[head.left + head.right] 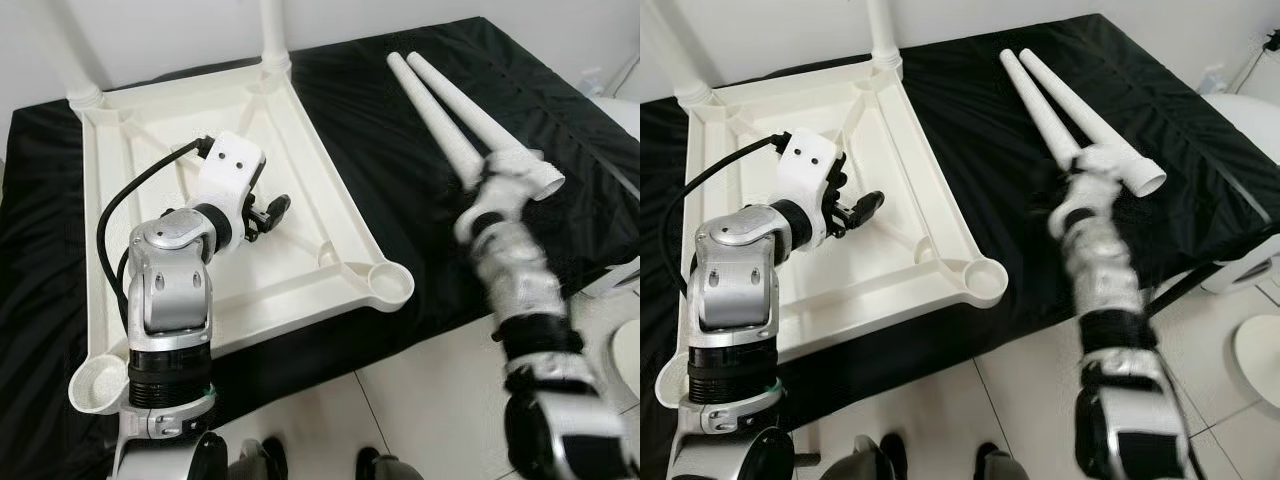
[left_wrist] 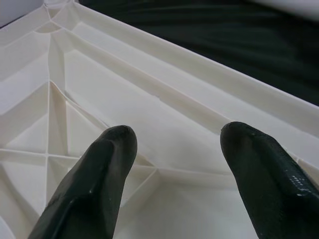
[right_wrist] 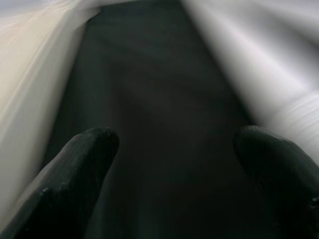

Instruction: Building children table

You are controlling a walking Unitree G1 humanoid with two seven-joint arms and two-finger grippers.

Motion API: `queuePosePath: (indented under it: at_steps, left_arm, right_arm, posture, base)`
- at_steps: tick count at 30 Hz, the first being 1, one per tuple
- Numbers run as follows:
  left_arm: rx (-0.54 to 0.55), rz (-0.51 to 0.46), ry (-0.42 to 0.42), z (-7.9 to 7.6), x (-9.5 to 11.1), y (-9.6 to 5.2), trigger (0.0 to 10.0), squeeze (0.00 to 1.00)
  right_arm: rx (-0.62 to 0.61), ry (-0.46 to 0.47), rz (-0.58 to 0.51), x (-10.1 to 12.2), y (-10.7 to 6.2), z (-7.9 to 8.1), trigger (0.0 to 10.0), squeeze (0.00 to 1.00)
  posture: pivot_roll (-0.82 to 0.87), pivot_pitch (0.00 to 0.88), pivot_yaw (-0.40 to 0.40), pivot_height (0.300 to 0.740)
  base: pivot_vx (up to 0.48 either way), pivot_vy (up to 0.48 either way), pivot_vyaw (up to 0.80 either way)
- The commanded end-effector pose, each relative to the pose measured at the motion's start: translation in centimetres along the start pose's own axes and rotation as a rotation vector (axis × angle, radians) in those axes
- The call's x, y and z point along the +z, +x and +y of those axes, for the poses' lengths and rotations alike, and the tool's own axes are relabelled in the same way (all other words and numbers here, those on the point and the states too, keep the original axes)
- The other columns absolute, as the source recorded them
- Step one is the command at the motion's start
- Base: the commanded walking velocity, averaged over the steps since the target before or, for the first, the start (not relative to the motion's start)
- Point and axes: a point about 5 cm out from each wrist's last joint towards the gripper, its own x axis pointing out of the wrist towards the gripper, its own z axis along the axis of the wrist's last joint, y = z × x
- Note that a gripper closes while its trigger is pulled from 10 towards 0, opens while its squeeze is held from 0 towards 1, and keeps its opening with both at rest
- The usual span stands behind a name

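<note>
Legs (image 1: pixel 455 120) – 2 (loose), angled beside tabletop (image 1: pixel 300 150)

Before me a black cloth-covered surface (image 1: pixel 420 210) meets a plain white wall (image 1: pixel 170 30); pale glossy floor tiles (image 1: pixel 420 400) lie below its near edge.

Colour survey: white plastic parts on black cloth.

Tabletop (image 1: pixel 300 150), upside down: cream-white, ribbed underside. Two loose legs (image 1: pixel 450 115): white, plain. Two fitted legs (image 1: pixel 275 30): white. Cloth (image 1: pixel 400 200): black, no pattern. Floor tiles (image 1: pixel 420 410): off-white w/ grey grout. Arms silver w/ black joints; left gripper (image 1: pixel 268 212) and right gripper (image 3: pixel 174 164) fingers black, glossy.
</note>
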Motion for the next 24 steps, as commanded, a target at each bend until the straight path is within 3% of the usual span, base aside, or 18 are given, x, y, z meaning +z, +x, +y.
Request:
queuePosePath:
  at_steps: [1, 2, 3, 5, 6, 8, 11, 13, 16, 21, 24]
  left_arm:
    - [0.299, 0.009, -0.017, 1.6, -0.3, -0.2, 10.0, 0.0]
    - [0.299, 0.009, -0.017, 1.6, -0.3, -0.2, 10.0, 0.0]
    - [0.302, 0.005, -0.02, 1.6, -0.2, -0.1, 10.0, 0.0]
    - [0.302, 0.005, -0.02, 1.6, -0.2, -0.1, 10.0, 0.0]
    - [0.304, -0.001, -0.023, 1.5, -0.1, 0.0, 10.0, 0.0]
    - [0.304, -0.005, -0.029, 1.4, -0.1, 0.1, 10.0, 0.0]
    - [0.302, -0.01, -0.035, 1.3, -0.1, 0.3, 10.0, 0.0]
    - [0.287, -0.027, -0.038, 0.9, 0.2, 0.7, 10.0, 0.0]
    - [0.258, -0.044, -0.034, 0.4, 0.4, 1.1, 10.0, 0.0]
    - [0.215, -0.062, -0.012, -0.3, 0.7, 1.3, 10.0, 0.0]
    - [0.109, -0.112, 0.038, -1.7, 1.0, 1.2, 10.0, 0.0]
  right_arm:
    - [0.231, 0.022, -0.048, 0.9, -0.5, 3.3, 10.0, 0.0]
    - [0.231, 0.022, -0.048, 0.9, -0.5, 3.3, 10.0, 0.0]
    - [0.34, 0.043, -0.075, 1.4, -1.0, 4.8, 10.0, 0.0]
    - [0.34, 0.043, -0.075, 1.4, -1.0, 4.8, 10.0, 0.0]
    - [0.432, 0.06, -0.128, 2.3, -1.6, 5.9, 10.0, 0.0]
    - [0.449, 0.071, -0.177, 3.3, -1.7, 5.9, 10.0, 0.0]
    - [0.417, 0.093, -0.23, 4.5, -1.6, 5.3, 10.0, 0.0]
    - [0.327, 0.114, -0.321, 6.5, -1.0, 3.7, 10.0, 0.0]
    - [0.253, 0.124, -0.383, 8.1, -0.5, 2.4, 10.0, 0.0]
    - [0.174, 0.121, -0.386, 8.6, -0.1, 1.4, 10.0, 0.0]
    - [0.103, 0.098, -0.369, 8.5, -0.2, 0.4, 10.0, 0.0]
  posture:
    - [0.0, 0.251, 0.04, 0.74]
    - [0.0, 0.251, 0.04, 0.74]
    - [-0.01, 0.244, 0.036, 0.74]
    - [-0.01, 0.244, 0.036, 0.74]
    - [-0.02, 0.239, 0.034, 0.74]
    - [-0.02, 0.23, 0.032, 0.74]
    - [-0.02, 0.23, 0.032, 0.74]
    - [-0.04, 0.207, 0.03, 0.74]
    - [-0.05, 0.196, 0.028, 0.74]
    - [-0.05, 0.18, 0.017, 0.74]
    - [-0.04, 0.161, 0.01, 0.74]
  base:
    - [0.0, 0.0, 0.0]
    - [0.0, 0.0, 0.0]
    - [0.0, 0.0, 0.0]
    - [0.0, 0.0, 0.0]
    - [0.0, 0.0, 0.0]
    - [0.0, 0.0, 0.0]
    - [0.0, 0.0, 0.0]
    - [0.0, 0.0, 0.0]
    - [0.0, 0.0, 0.0]
    - [0.0, 0.0, 0.0]
    - [0.0, 0.0, 0.0]
